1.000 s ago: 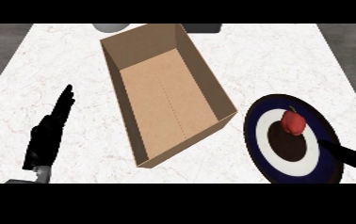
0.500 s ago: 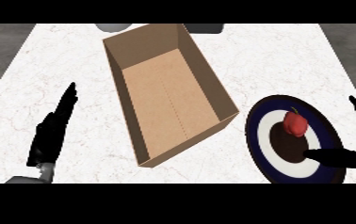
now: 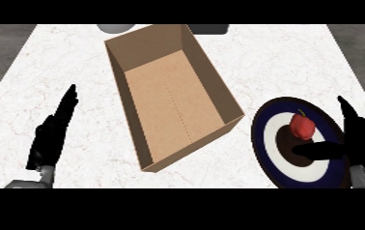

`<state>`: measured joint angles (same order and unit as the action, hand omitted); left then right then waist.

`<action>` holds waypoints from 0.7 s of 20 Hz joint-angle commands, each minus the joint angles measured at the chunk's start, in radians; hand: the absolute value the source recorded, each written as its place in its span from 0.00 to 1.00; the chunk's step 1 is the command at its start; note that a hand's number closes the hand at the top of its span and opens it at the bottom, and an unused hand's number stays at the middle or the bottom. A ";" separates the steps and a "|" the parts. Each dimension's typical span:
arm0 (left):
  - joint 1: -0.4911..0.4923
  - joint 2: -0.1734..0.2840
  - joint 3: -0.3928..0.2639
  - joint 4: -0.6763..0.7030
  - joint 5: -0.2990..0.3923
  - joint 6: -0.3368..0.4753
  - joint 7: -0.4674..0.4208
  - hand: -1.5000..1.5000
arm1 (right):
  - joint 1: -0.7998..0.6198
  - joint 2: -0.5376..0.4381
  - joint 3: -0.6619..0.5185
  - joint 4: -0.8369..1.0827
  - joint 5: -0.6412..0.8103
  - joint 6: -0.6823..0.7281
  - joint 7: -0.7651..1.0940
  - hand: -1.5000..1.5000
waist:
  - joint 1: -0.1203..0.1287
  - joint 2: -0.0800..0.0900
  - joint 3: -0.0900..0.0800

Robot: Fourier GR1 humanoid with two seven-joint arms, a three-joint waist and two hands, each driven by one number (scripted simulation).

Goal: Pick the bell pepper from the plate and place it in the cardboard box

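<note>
A red bell pepper [image 3: 302,126] sits on a dark blue and white plate [image 3: 269,147] at the right of the counter. My right hand [image 3: 348,144] is at the plate's right side, open, its thumb reaching across the plate just below the pepper and its fingers raised to the pepper's right. The hand does not touch the pepper. An open cardboard box [image 3: 171,93] lies in the middle of the counter, left of the plate, with nothing inside. My left hand [image 3: 51,136] rests open at the lower left, fingers straight and pointing away.
A grey round object [image 3: 118,28] and a dark object [image 3: 208,29] stand at the counter's far edge behind the box. The white marble counter [image 3: 278,64] spreads around the box.
My right hand has come further into view at the plate's right side, its thumb now stretching over the plate below the pepper. The left hand has shifted slightly.
</note>
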<state>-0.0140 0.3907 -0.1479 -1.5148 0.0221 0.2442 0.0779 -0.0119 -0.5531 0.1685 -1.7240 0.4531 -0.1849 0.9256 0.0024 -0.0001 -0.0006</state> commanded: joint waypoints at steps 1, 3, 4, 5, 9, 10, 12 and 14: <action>0.037 -0.004 0.032 -0.048 -0.024 -0.030 0.012 0.50 | 0.045 0.030 -0.041 -0.025 0.019 0.057 0.019 0.00 | -0.003 -0.001 0.001; 0.064 -0.010 0.034 -0.085 -0.034 -0.035 0.025 0.50 | -0.009 0.040 -0.072 0.089 0.013 0.073 -0.045 0.00 | 0.001 0.000 0.001; 0.039 -0.072 -0.006 -0.052 -0.081 0.011 0.011 0.50 | -0.001 0.075 -0.038 0.061 0.056 0.064 -0.001 0.00 | -0.002 0.000 0.001; 0.021 -0.029 0.048 -0.039 -0.045 -0.042 0.026 0.50 | 0.062 0.096 -0.035 0.076 0.068 0.025 -0.069 0.00 | -0.003 0.000 0.001; 0.055 -0.056 0.089 0.032 -0.061 -0.087 -0.088 0.50 | -0.005 0.101 -0.105 0.066 0.072 0.118 -0.033 0.00 | -0.002 0.000 0.000; 0.017 -0.043 0.083 -0.104 -0.059 -0.083 0.083 0.50 | -0.052 0.149 -0.059 0.086 0.124 0.096 0.004 0.00 | 0.001 0.000 0.001; -0.043 -0.095 0.086 0.006 -0.106 -0.070 0.029 0.50 | -0.036 0.164 -0.105 0.140 0.126 0.085 -0.087 0.00 | -0.003 0.000 0.001; 0.023 -0.116 0.076 0.004 -0.120 -0.076 -0.011 0.50 | 0.031 0.173 -0.116 0.124 0.132 0.075 -0.138 0.00 | -0.004 0.000 0.001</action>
<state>0.0092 0.3132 -0.0740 -1.5348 -0.0643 0.1713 0.0780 -0.0237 -0.4084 0.0809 -1.6272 0.5664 -0.0999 0.8648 0.0006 -0.0005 -0.0001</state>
